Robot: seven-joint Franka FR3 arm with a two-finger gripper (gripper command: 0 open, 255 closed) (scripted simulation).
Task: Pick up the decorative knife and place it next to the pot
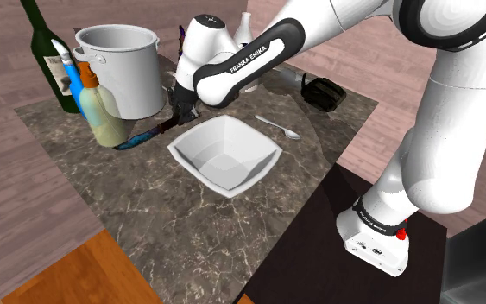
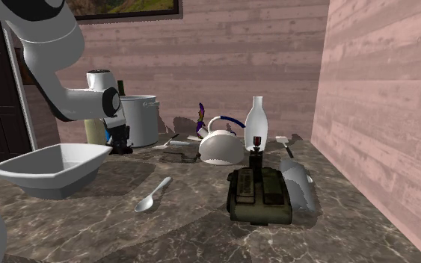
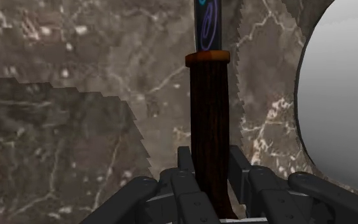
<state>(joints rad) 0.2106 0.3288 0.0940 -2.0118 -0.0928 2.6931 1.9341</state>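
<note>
The decorative knife [image 3: 209, 121] has a dark wooden handle and a blue patterned blade [image 1: 139, 137]. My gripper [image 3: 212, 167] is shut on the handle, with the black fingers clasping it from both sides. In the shoulder view the gripper [image 1: 183, 104] hangs low over the marble counter, just right of the grey pot [image 1: 122, 65]. The blade points away from it toward the bottles, low over the counter. The pot's round wall [image 3: 343, 102] lies close beside the knife. The second exterior view has the gripper [image 2: 119, 142] right in front of the pot [image 2: 140, 119].
A white square bowl [image 1: 225, 154] sits mid-counter with a spoon [image 1: 280, 128] beyond it. A green bottle [image 1: 47, 52] and a pale bottle [image 1: 103, 108] stand left of the pot. A white kettle [image 2: 220, 142], a glass lamp [image 2: 256, 123] and a dark box [image 2: 259, 196] are on the counter's far side.
</note>
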